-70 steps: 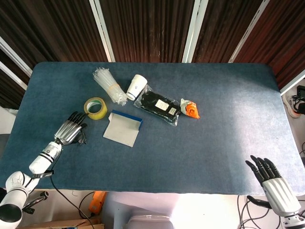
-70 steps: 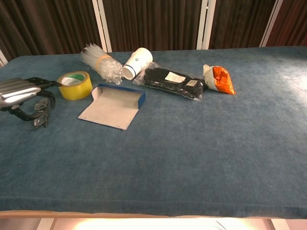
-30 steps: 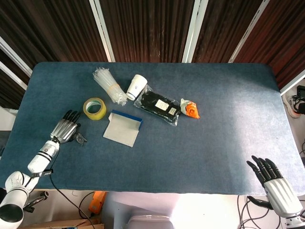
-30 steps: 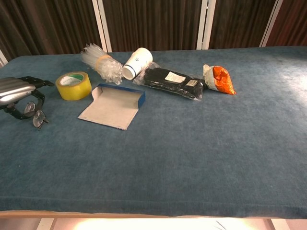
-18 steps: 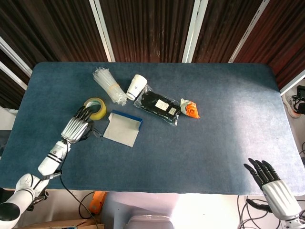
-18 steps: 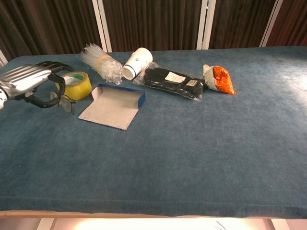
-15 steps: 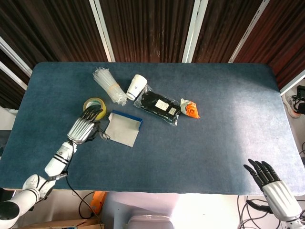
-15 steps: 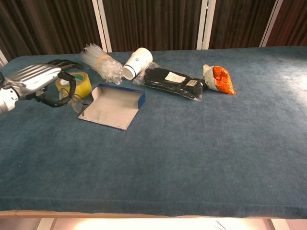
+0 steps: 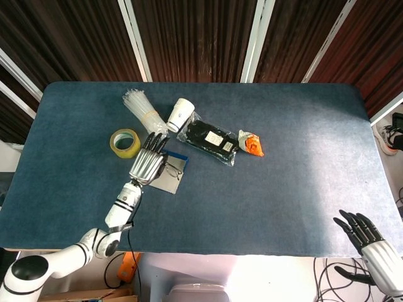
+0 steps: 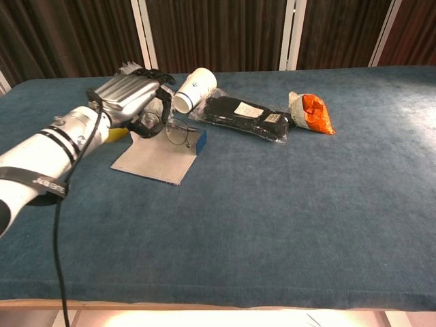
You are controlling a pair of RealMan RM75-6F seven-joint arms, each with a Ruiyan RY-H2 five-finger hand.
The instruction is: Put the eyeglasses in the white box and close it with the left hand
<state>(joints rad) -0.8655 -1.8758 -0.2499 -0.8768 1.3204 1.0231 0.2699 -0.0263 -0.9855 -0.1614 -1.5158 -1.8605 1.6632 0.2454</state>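
The left hand is holding the eyeglasses over the white box — the lenses are hanging just above the box's open tray, close to its blue wall, and I cannot tell whether they are touching it. The box is lying open on the blue tabletop, between the yellow tape roll and the black packet. A paper cup is lying on its side beside a bundle of clear straws, with an orange snack bag further right. The right hand is hanging at the near right corner, off the tabletop — fingers spread, holding nothing.
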